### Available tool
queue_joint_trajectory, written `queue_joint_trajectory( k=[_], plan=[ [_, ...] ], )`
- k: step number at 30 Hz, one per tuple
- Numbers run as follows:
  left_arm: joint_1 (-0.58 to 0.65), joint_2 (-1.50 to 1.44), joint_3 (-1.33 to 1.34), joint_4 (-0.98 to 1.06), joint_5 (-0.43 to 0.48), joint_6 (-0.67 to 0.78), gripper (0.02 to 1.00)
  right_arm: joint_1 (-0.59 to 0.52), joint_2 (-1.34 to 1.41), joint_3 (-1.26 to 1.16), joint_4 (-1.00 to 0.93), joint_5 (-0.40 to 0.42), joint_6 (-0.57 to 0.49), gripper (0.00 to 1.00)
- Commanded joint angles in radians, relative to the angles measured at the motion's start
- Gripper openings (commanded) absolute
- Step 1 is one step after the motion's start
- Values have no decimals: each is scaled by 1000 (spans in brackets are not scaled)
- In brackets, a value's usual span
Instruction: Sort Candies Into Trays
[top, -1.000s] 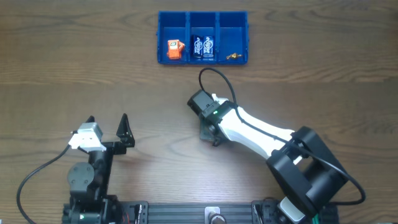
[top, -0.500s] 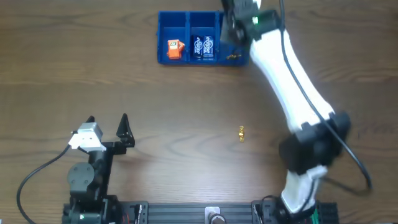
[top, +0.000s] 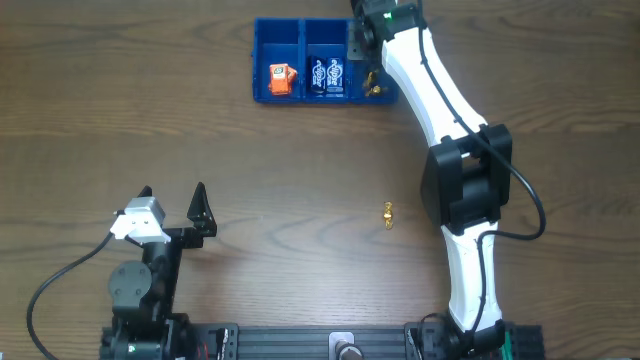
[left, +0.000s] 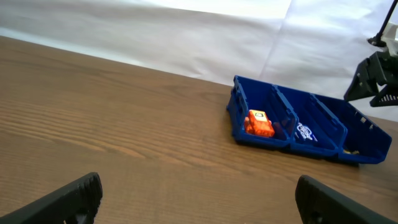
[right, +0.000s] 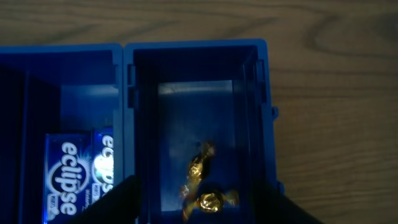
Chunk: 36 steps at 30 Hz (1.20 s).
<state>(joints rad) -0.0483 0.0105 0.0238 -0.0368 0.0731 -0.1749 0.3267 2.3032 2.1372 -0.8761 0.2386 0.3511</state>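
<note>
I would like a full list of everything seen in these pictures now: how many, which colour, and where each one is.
table: one, brown wood, under everything.
tray: one, blue, three compartments, at the table's far side.
orange candies: two, orange, in the tray's left compartment as the top view shows it.
blue packs: two, blue, side by side in the middle compartment.
gold candies: two, gold, in the right compartment.
loose gold candy: one, gold, on the bare table, apart from the tray, beside the right arm.
left gripper: one, black, open, near its base.
right gripper: one, black, open, above the right compartment.
</note>
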Motion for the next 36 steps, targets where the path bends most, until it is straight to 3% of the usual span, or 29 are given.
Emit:
queue_joint_trajectory(
  k=[1,7,13,21,25,36],
  plan=[
    [4,-6,-19,-34,16,14,998,-1,-21,24,-49,-3,-23,663],
    [4,-6,-19,-34,16,14,998,26,-212,-85,-172,-4,-19,733],
    [4,-6,-19,-34,16,14,998,90,-547,-557,-139,-13,58,755],
    [4,-6,-19,-34,16,14,998,125,-667,-1134,-2,-224,151,759],
    [4,-6,-19,-34,16,14,998,127,-667,-1244,89,-286,151,752],
    [4,-6,-19,-34,16,14,996,167,-600,-1257,140,-251,199,709]
  ],
)
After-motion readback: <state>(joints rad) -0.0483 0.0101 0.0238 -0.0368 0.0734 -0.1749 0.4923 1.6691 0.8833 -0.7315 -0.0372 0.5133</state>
